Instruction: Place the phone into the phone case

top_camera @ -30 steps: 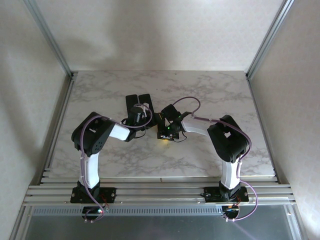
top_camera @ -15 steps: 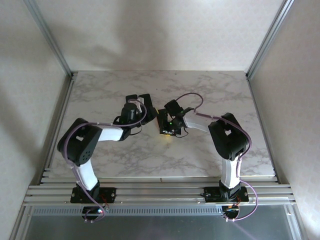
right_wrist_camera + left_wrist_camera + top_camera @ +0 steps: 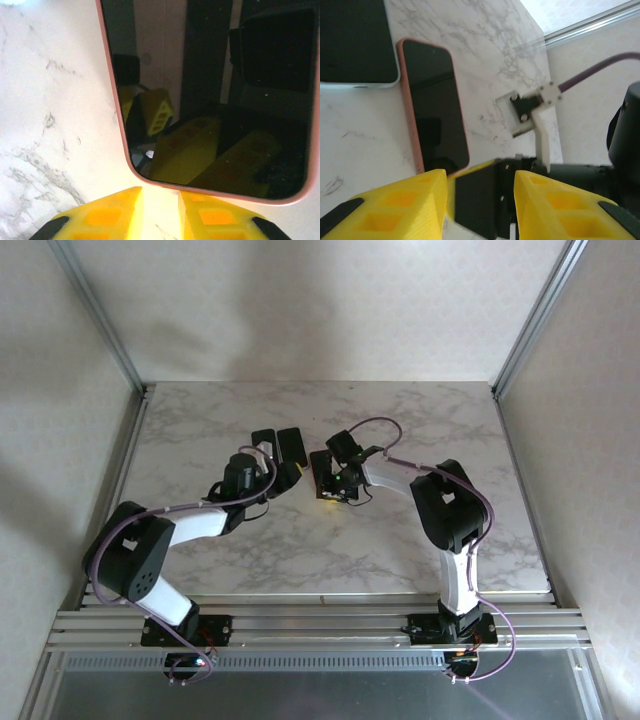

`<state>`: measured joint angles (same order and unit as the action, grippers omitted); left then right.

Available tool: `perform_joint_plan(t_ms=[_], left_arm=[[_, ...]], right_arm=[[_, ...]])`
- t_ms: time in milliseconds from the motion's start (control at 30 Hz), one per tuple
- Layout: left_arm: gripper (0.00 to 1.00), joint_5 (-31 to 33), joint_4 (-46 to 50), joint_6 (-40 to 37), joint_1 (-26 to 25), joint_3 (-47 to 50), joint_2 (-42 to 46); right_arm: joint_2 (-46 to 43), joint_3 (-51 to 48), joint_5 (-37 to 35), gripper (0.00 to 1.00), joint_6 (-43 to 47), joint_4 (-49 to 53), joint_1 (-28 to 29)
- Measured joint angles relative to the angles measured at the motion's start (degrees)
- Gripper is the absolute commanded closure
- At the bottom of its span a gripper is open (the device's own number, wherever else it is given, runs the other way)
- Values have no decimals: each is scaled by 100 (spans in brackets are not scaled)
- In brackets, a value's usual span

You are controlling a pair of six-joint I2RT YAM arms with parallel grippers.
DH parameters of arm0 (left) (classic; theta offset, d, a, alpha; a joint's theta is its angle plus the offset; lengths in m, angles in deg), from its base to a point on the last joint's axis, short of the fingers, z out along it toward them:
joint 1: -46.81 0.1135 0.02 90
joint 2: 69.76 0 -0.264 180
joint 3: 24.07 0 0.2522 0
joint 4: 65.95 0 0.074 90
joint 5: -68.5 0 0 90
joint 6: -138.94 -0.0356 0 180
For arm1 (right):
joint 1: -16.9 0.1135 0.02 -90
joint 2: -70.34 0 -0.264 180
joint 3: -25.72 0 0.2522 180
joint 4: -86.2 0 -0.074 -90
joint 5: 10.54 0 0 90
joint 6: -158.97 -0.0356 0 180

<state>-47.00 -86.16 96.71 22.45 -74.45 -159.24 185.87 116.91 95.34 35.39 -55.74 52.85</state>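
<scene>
**A:** Where's the phone?

**B:** Flat, screen up, on the white marble-pattern table top (image 3: 200, 420), mid-table towards the far side. It's a slim rectangular phone with a glossy black screen and a thin salmon-pink rim (image 3: 434, 105). It has rounded corners and the display is dark.

**A:** Screen condition?

**B:** It's shiny enough to mirror the yellow fingers and the dark wrist hardware in the right wrist view. I see a few dust specks and no visible cracks.

**A:** Anything next to it?

**B:** A second flat black slab with a pale grey-blue rim (image 3: 355, 40) lies just beside its long edge. I can't tell if they touch, or whether that slab is the case. I also can't tell whether the pink rim is the phone's own frame or a cover.

**A:** Left gripper (image 3: 479, 175)?

**B:** The yellow fingers are moderately spread with nothing clamped. It sits well above the table near the phone's near end. The right arm's black body and purple cable (image 3: 600, 70) are close in front of it.

**A:** Right gripper (image 3: 160, 192)?

**B:** There's a narrow gap between the fingers with marble showing through, and it's empty. The tips sit just short of the phone's short edge, not touching that I can see.
</scene>
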Motion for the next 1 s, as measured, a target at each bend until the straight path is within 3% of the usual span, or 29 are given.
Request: perform_joint_plan(t_ms=[633,833,1000], left_arm=[[60,107,201,-37,227,411,494],[60,120,219,-66,273,507,581],[60,127,214,-66,278,568,581]], right_arm=[[732,1202,59,75,245,227,-280],[695,1134,63,75,254,186,-282],[170,402,83,74,225,59,-280]])
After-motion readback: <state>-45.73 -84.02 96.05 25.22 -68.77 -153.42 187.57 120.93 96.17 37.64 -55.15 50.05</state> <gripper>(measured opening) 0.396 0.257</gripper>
